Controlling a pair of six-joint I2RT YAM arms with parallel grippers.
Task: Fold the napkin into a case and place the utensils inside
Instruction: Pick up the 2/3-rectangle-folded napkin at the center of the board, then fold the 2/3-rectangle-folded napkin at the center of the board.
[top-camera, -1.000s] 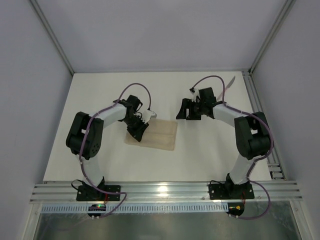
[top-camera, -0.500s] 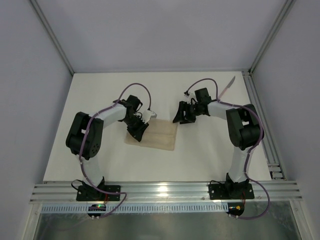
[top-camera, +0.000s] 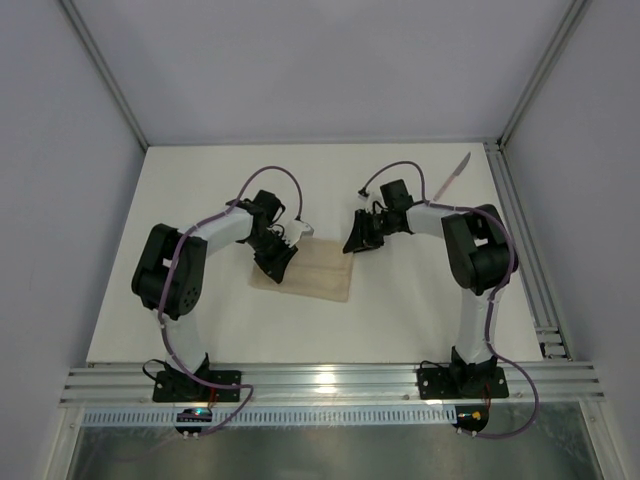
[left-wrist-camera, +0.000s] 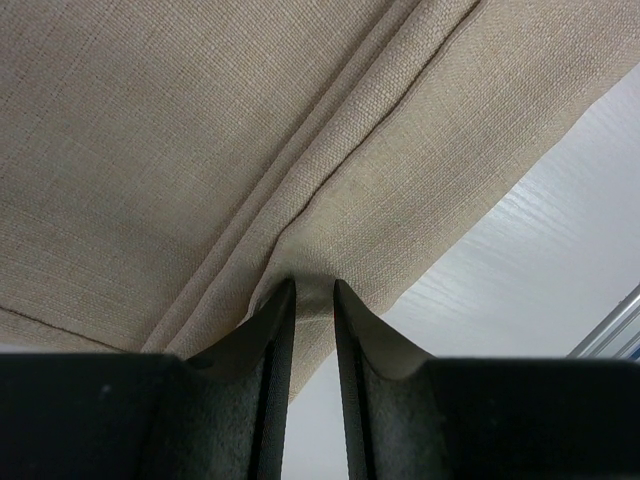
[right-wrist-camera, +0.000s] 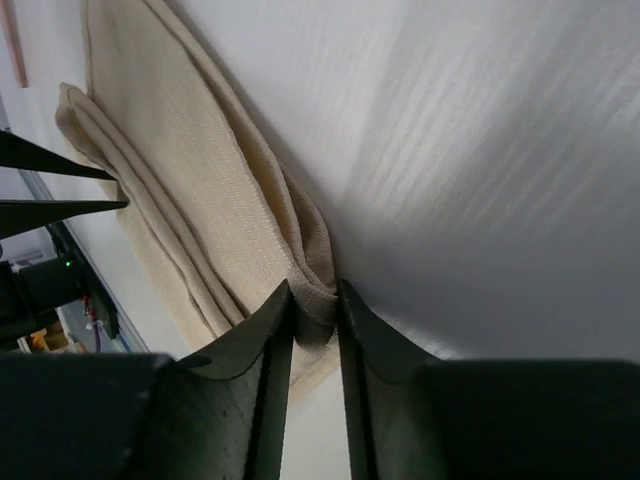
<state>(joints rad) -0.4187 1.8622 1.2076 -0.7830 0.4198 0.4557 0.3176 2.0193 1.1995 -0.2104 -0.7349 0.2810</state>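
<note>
The right gripper (right-wrist-camera: 315, 300) pinches the far-right corner of the folded napkin (top-camera: 322, 272); the left gripper (left-wrist-camera: 312, 292) nips its left edge. Folding looks unfinished. Next probably calls for a coordinated fold, while the knife (top-camera: 455, 172) lies well apart.

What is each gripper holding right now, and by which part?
Both hold the napkin: the left gripper pinches a fold at its left end, the right gripper its bunched far-right corner.

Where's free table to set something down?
Free: near strip of table between napkin and front rail; far-left corner; far centre behind the napkin. Crowded: mid-table, where left gripper and right gripper pinch the napkin. The knife lies far right.
</note>
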